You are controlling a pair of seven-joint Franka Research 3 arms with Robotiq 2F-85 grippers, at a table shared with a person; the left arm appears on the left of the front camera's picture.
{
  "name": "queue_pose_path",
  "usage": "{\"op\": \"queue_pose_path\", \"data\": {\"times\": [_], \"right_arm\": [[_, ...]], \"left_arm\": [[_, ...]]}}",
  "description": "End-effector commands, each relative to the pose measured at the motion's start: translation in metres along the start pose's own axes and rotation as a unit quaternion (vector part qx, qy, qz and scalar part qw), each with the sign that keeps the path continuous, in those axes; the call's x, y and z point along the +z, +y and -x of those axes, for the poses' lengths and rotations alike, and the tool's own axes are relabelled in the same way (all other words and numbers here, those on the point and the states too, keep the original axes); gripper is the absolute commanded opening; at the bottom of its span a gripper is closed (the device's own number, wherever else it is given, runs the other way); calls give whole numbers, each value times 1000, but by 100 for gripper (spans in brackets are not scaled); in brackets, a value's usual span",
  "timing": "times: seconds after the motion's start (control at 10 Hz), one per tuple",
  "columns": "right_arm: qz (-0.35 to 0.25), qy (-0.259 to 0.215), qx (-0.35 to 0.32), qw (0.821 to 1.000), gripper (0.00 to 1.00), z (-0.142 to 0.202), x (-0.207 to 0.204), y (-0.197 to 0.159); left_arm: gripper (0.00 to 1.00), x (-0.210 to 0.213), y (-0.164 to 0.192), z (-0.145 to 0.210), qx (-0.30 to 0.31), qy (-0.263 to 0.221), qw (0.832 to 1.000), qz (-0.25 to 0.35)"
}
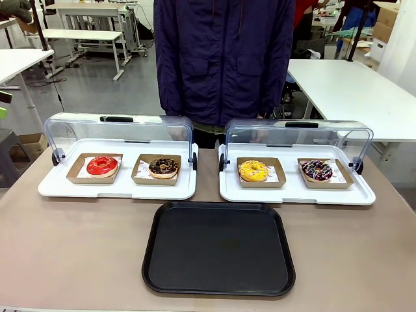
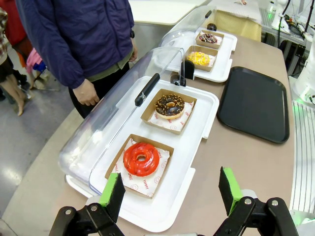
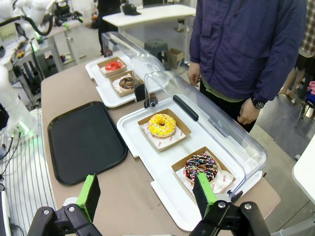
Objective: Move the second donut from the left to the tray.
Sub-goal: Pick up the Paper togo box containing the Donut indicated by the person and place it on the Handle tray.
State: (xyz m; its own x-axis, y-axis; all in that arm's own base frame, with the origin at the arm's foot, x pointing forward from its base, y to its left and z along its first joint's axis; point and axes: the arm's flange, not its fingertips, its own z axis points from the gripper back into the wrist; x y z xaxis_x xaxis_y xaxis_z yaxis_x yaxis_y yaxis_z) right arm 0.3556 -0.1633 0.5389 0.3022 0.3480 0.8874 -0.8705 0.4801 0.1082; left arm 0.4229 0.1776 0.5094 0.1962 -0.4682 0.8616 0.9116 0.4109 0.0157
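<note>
Both wide open, empty: left claw [image 2: 171, 189] and right claw [image 3: 146, 189]; crumb-topped chocolate donut [image 1: 164, 167] sits in cardboard tray [image 1: 156, 182].

On the table [image 1: 71, 247], the serving tray [image 1: 218, 250] lay at the near middle. Behind it sat the left display tray [image 1: 117, 190] and the right display tray [image 1: 296, 195], side by side and apart, each with a lid [image 1: 123, 133] raised at its far edge. The left one held the leftmost donut [image 1: 102, 165] and, to its right, the second donut from the left [image 1: 163, 167]. The right one held the third donut [image 1: 253, 171] and the rightmost donut [image 1: 316, 170]. Each donut lay in its own cardboard holder [image 1: 156, 181]. A person [image 1: 224, 58] stood behind the table's far edge.
</note>
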Motion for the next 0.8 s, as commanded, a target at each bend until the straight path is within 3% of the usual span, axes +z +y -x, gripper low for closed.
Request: {"op": "queue_pose_path", "data": {"times": [0.0, 0.7], "right_arm": [[0, -12, 11, 1000, 100, -1, -2, -2], [0, -12, 11, 1000, 100, -1, -2, -2]], "left_arm": [[100, 0, -1, -2, -4, -3, 1000, 4], [100, 0, -1, -2, -4, -3, 1000, 4]]}}
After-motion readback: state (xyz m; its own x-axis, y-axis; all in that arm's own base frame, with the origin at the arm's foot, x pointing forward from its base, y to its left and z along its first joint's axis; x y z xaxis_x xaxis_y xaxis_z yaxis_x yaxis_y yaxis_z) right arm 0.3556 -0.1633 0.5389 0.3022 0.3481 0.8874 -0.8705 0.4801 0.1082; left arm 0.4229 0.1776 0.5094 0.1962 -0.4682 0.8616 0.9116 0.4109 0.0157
